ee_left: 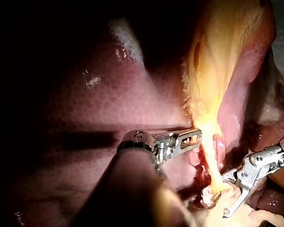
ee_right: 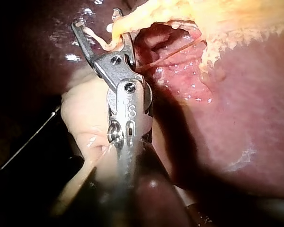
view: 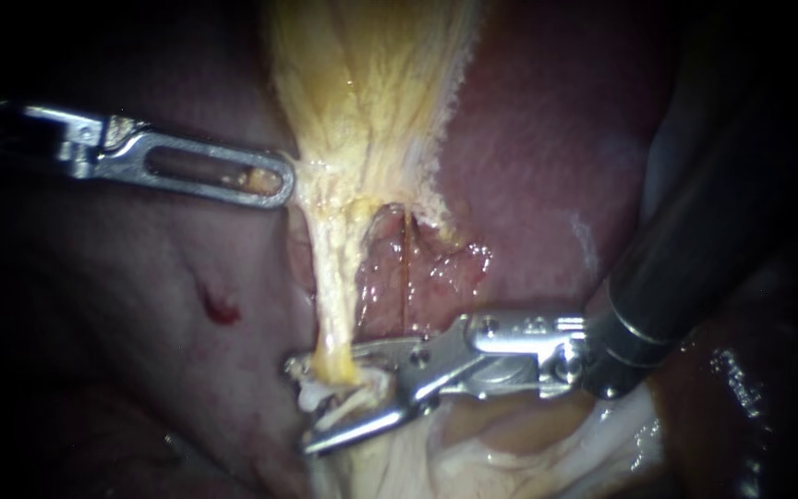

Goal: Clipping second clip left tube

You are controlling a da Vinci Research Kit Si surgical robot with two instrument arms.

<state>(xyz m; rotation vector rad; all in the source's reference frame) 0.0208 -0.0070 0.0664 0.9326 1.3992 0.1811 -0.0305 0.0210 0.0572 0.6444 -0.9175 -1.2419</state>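
Straddling left tube (view: 336,296): right instrument (view: 303,407) (shaft cropped).

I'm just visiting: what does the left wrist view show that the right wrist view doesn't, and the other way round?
Only the left wrist view shows the left instrument, its tip at the edge of the yellow tissue. Only the right wrist view shows a thin reddish strand crossing a raw red patch. Both show the right instrument, open around the yellow tube, and the dark red liver.
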